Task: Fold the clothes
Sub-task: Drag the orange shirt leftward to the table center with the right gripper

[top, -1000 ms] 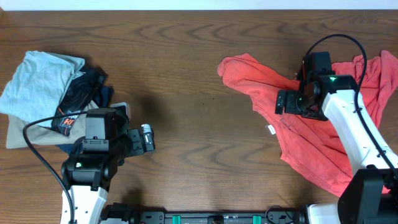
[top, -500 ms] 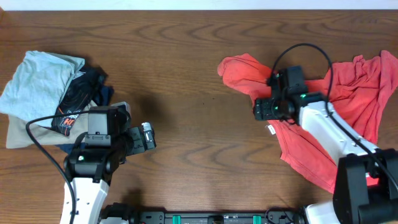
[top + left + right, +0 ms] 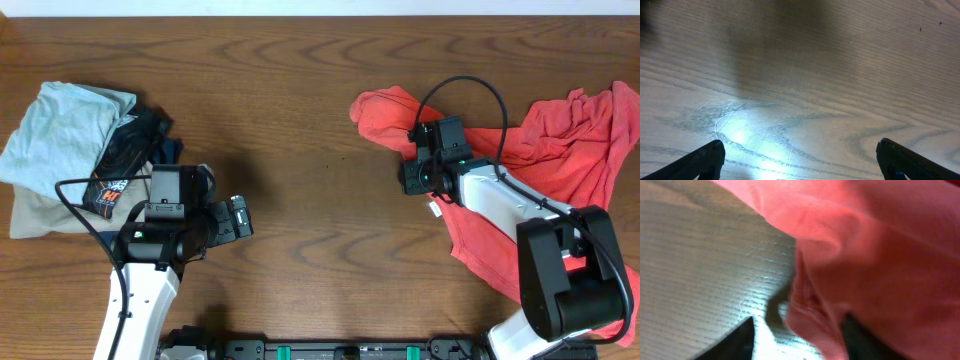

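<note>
The red-orange T-shirt (image 3: 570,150) lies crumpled on the right of the table, one lobe reaching left (image 3: 385,115), a small white tag (image 3: 436,209) at its lower edge. My right gripper (image 3: 410,178) is low over the shirt's left part. In the right wrist view a ridge of red fabric (image 3: 810,305) stands between its fingers (image 3: 735,342). The right finger touches the cloth and a strip of bare wood shows beside the left one, so the right gripper (image 3: 797,337) is half closed around the fold. My left gripper (image 3: 240,217) hangs open over bare wood (image 3: 800,100), far from the shirt.
A pile of folded garments sits at the far left: a light blue-grey shirt (image 3: 60,130) on top, a black one (image 3: 135,140) and a tan one (image 3: 40,215) under it. The right arm's cable (image 3: 470,85) loops above the shirt.
My right gripper has travelled left across the shirt to its left part, and its jaws have narrowed around a fold. The left arm has barely shifted.
</note>
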